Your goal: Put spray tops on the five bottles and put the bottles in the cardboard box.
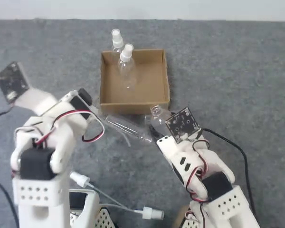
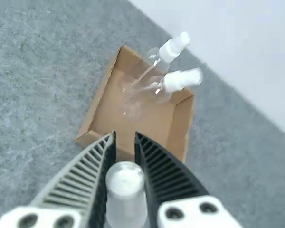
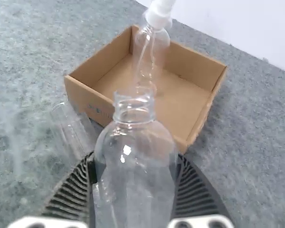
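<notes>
The cardboard box (image 1: 133, 105) (image 2: 97, 109) (image 3: 90, 95) lies at the table's middle back. Two clear bottles with white spray tops stand there, one (image 1: 127, 64) (image 2: 180, 80) (image 3: 149, 42) inside and one (image 1: 117, 40) (image 2: 173, 47) at its far edge. My left gripper (image 1: 96, 116) (image 2: 124, 140) is shut on a white spray top (image 2: 126, 185) held up near the box's front left corner. My right gripper (image 1: 161, 130) (image 3: 133, 190) is shut on an upright topless bottle (image 1: 156, 115) (image 3: 133, 152) by the box's front right corner. Another topless bottle (image 1: 130, 129) (image 3: 73, 128) lies between the two grippers.
Two loose spray tops with dip tubes lie on the grey carpet near the arm bases, one (image 1: 80, 179) by the left arm and one (image 1: 152, 213) at the front middle. A white wall runs behind the table.
</notes>
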### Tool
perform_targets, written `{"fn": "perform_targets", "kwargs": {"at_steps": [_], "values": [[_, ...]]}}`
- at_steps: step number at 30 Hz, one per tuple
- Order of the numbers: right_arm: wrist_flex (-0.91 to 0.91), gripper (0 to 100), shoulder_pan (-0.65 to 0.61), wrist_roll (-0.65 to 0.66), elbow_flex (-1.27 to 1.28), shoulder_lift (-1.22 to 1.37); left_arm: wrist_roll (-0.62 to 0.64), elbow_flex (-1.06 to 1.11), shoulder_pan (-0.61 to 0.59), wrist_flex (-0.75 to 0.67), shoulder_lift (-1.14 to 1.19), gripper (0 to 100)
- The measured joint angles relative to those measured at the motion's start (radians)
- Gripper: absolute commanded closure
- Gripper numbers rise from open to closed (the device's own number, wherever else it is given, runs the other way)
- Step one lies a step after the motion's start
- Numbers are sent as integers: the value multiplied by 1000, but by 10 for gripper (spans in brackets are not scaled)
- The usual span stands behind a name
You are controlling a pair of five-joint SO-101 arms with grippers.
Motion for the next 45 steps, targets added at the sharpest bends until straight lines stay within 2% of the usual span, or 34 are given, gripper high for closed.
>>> {"fn": "perform_targets", "kwargs": {"at_steps": [14, 19, 31, 36, 45], "values": [[0, 992, -100, 69, 95, -133, 144, 0, -3, -34, -186, 989], [0, 992, -101, 112, 109, -150, 184, 0, -75, -54, -247, 989], [0, 992, -150, 126, 109, -152, 193, 23, -104, -77, -350, 989], [0, 992, -152, 126, 109, -152, 196, 89, -51, -84, -404, 989], [0, 992, -152, 126, 129, -152, 196, 193, -35, -157, -473, 989]]}}
